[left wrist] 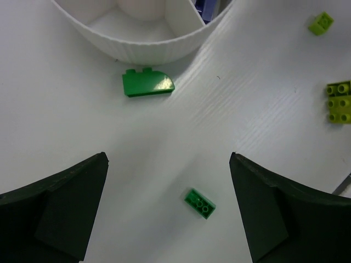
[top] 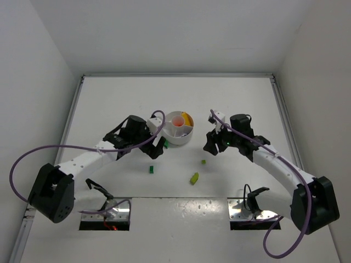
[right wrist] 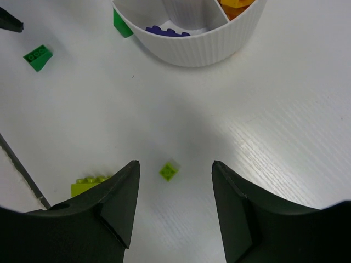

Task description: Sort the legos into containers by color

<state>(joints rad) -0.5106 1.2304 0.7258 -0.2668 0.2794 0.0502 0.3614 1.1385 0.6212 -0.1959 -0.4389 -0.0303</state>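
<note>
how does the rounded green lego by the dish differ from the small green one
The rounded green lego has one curved corner and lies on its side, studs toward the dish; the small green brick is rectangular, studs up. The rounded one is bigger and lies right beside the dish wall; the small one lies in the open. Both are green, outside the dish.

Open table (left wrist: 66, 109) surrounds the small green brick (left wrist: 199, 203); the dish (left wrist: 148, 49) crowds the rounded brick (left wrist: 147, 83).

Half the stuff is only half visible lol

Both wrist views chop the white dish (left wrist: 148, 52) off at the top edge. In the right wrist view its wall covers most of a green brick (right wrist: 122, 24), a black finger (right wrist: 82, 230) overlaps the lime brick (right wrist: 88, 185), and the purple brick (right wrist: 164, 32) barely peeks out.
</note>
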